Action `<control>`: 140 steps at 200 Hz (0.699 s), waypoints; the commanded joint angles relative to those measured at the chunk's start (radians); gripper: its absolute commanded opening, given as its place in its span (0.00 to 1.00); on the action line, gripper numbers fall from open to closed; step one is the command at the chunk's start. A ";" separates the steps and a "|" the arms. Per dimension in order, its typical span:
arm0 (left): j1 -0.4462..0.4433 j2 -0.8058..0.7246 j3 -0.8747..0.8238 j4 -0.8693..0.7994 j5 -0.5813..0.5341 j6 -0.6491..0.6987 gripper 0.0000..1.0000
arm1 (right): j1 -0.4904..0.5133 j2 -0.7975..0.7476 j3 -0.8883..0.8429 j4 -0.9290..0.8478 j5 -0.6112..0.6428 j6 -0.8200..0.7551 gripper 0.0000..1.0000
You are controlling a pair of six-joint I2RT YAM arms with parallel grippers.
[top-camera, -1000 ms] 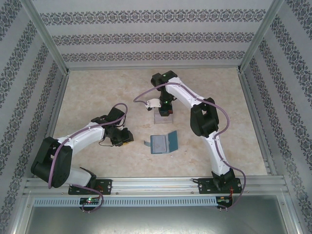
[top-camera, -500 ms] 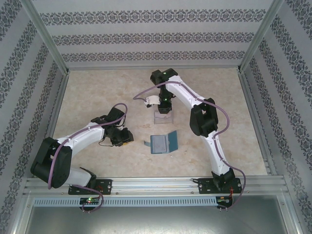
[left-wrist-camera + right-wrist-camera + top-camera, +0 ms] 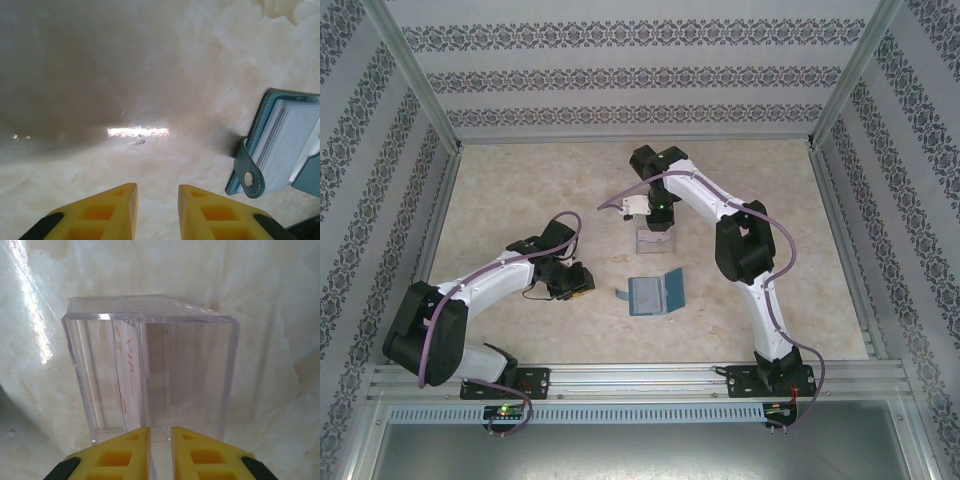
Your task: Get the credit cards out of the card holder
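Now your right arm's jaws have eased a crack apart and drawn back from the clear plastic box (image 3: 150, 370), which sits near the tabletop's (image 3: 520, 180) middle. A pale lettered credit card (image 3: 127, 375) stands inside it, so that one looks delivered. Your left arm's jaws hang spread and empty beside the teal-blue folding card holder (image 3: 655, 293), which lies open mid-tabletop.

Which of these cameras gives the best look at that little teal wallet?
The left wrist view: the card holder is close, showing its strap, snap and grey-blue sleeves, though the frame's right edge cuts it off. The top external view shows it whole but tiny, lying open.
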 commanded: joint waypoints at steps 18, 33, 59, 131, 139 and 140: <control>0.017 -0.013 0.005 0.020 0.011 -0.011 0.27 | 0.019 -0.035 -0.062 0.070 0.022 0.017 0.18; 0.016 -0.014 0.005 0.018 0.011 -0.011 0.27 | 0.021 -0.040 -0.081 0.076 0.021 0.017 0.19; 0.016 -0.014 0.006 0.020 0.013 -0.013 0.27 | 0.023 -0.059 -0.090 0.085 0.025 0.021 0.19; 0.016 0.015 0.050 0.022 0.045 0.003 0.27 | 0.024 -0.202 -0.129 0.198 0.043 0.259 0.23; 0.014 0.023 0.059 0.027 0.053 0.007 0.27 | 0.024 -0.211 -0.126 0.200 0.034 0.339 0.23; 0.014 0.025 0.059 0.028 0.053 0.006 0.27 | 0.024 -0.211 -0.126 0.199 0.033 0.350 0.23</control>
